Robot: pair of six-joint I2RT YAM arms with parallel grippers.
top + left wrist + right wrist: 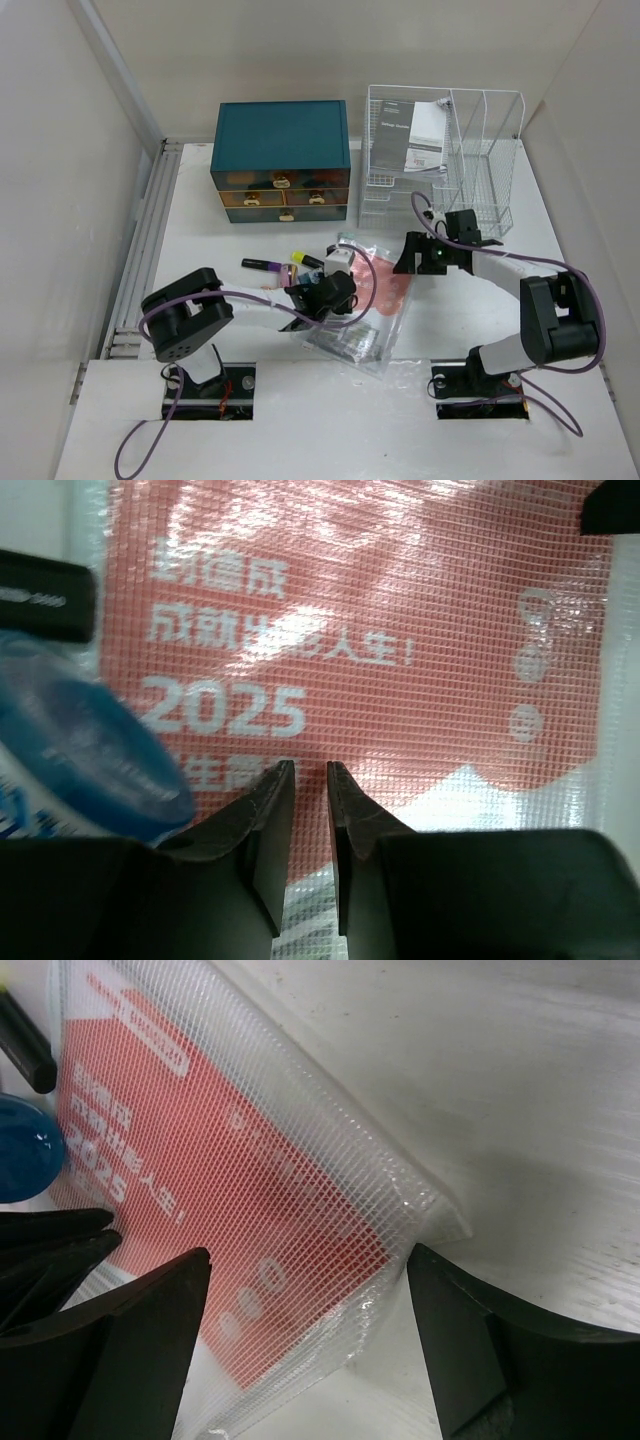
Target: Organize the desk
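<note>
Desk: white tabletop filling the middle of the overhead view, from the arm bases at the bottom to the back wall.
Teal drawer box: upper centre-left of the overhead view, at the desk's far edge, drawer fronts facing the arms.
Wire rack: upper right, just beside the drawer box; printed papers stand in its left section.
Mesh pouch: clear gridded sleeve lying flat at the centre of the desk, with a red card printed "2025" inside it.
Loose items: a black and purple marker and a yellow-tipped pen lie left of the pouch, below the drawer box.
Lower part of the same pouch: clear, towards the bases; its contents are too small to tell.
Blue round object: left side of the left wrist view, blurred, close to the fingers.
Left gripper: low over the pouch's red card. Its fingers are drawn almost together with only a thin slit between them. I cannot tell whether any film is pinched there.
Right gripper: spread wide, one finger on each side of the pouch's corner at the bottom of its own view, holding nothing.
</note>
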